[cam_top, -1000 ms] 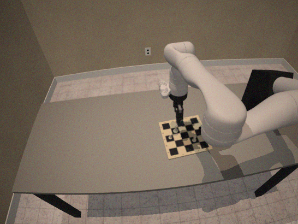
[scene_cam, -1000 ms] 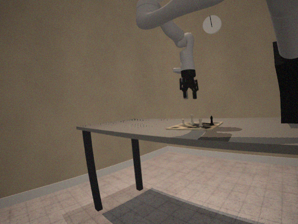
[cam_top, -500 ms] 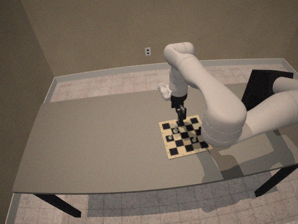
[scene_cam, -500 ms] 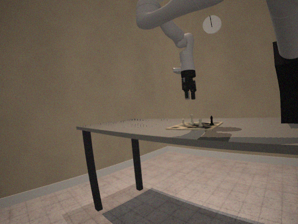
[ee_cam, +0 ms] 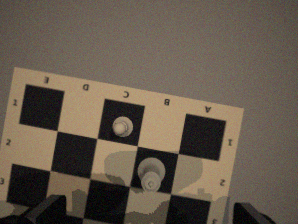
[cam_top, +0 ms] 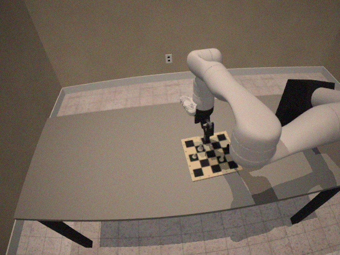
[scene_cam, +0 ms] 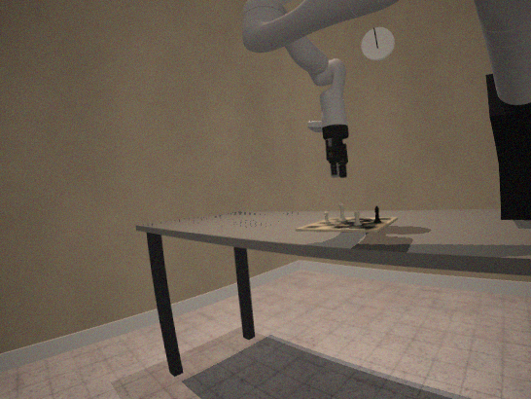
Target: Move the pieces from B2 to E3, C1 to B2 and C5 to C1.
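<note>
Fingers are hovering wide open and empty above the board, and I'm risking knocking the C1 piece if I'm descending off-centre on the B2 piece.

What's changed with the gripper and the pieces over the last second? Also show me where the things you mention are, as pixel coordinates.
The gripper (cam_top: 207, 140) (scene_cam: 338, 175) (ee_cam: 150, 215) has turned at the wrist, so its fingers now look closer together from the side, though they stand open. Nothing was gripped or released. The board (cam_top: 190, 166) (scene_cam: 311, 229) (ee_cam: 145, 97) and its visible pieces look unmoved.
</note>
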Controlling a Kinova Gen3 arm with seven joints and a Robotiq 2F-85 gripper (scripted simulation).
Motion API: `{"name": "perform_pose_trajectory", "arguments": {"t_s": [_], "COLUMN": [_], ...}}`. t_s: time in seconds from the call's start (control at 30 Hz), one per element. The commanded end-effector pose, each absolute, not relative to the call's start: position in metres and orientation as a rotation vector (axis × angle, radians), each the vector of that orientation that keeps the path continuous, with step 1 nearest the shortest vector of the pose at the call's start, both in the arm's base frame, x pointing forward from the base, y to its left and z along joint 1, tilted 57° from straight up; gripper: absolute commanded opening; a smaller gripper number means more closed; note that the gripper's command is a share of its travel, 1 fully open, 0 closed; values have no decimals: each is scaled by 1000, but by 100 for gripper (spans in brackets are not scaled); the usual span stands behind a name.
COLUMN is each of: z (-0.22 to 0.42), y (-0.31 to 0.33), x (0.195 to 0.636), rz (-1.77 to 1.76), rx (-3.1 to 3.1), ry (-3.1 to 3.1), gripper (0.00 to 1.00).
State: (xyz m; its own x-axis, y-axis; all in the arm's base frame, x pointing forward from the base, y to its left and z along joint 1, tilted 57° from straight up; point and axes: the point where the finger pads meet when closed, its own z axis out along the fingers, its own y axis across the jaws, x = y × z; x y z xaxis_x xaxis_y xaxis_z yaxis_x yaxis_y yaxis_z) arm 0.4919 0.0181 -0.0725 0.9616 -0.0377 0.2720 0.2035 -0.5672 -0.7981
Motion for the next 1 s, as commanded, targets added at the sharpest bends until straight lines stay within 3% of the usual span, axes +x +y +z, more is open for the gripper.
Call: {"name": "perform_pose_trajectory", "arguments": {"t_s": [0.0,0.4,0.43,0.97], "z": [-72,-72,-72,-72], "y": [17,17,17,17], "x": [492,492,492,492], "rz": [-325,-329,-329,-329], "rx": [-2153,-2153,-2153,-2153], "ry": [-121,-128,-128,-128], "gripper": [100,100,41,41]}}
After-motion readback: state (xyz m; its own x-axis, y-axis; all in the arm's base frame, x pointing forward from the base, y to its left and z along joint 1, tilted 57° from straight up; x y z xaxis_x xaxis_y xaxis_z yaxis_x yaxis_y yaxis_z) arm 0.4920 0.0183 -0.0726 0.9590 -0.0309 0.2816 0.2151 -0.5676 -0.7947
